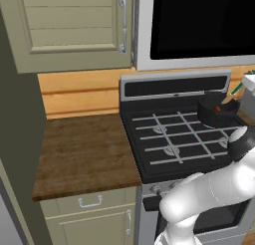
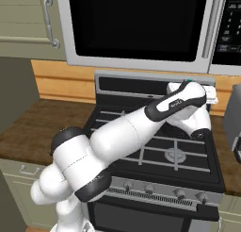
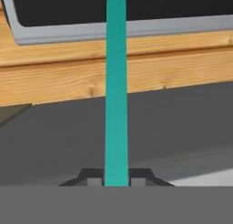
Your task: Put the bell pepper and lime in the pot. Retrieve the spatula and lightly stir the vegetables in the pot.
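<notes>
Kitchen stove carries the pot at about two o'clock on its grates, the bell pepper inside. Gripper is closed on the spatula by its teal handle; it looks light, stiff and smooth, so a firm hold low on the handle seems wise.

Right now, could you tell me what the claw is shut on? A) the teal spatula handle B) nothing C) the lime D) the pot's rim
A: in the hand view the claw pinches the teal handle of the spatula.
</notes>
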Tool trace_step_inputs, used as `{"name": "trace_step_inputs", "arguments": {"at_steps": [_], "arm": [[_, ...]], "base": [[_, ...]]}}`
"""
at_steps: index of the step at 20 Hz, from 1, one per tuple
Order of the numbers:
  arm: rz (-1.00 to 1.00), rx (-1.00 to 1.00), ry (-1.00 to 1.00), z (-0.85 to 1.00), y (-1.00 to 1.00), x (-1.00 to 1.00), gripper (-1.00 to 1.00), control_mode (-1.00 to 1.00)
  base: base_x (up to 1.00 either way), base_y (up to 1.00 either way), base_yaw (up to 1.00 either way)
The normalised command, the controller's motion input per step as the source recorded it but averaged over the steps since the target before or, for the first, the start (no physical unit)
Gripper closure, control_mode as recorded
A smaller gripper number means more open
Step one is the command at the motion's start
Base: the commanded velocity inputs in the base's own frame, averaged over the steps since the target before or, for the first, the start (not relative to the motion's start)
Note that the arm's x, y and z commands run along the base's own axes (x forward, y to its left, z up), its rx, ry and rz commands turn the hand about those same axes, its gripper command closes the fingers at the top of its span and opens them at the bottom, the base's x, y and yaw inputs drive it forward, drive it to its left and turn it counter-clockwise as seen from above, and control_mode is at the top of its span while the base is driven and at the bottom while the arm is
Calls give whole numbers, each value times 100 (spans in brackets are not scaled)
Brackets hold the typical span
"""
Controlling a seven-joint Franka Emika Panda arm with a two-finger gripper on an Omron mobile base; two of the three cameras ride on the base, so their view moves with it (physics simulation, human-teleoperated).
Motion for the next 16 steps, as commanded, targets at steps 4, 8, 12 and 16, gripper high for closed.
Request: {"name": "trace_step_inputs", "arguments": {"at_steps": [4, 8, 12, 16], "arm": [[-4, 0, 1, -40, -6, 30, 100, -100], [-4, 0, 0, -33, -10, 33, 100, -100], [-6, 0, 2, -24, -7, 30, 100, -100], [-9, 0, 3, -24, 0, 17, 100, -100]], "base": [[0, 0, 0], [0, 0, 0], [0, 0, 0], [0, 0, 0]]}}
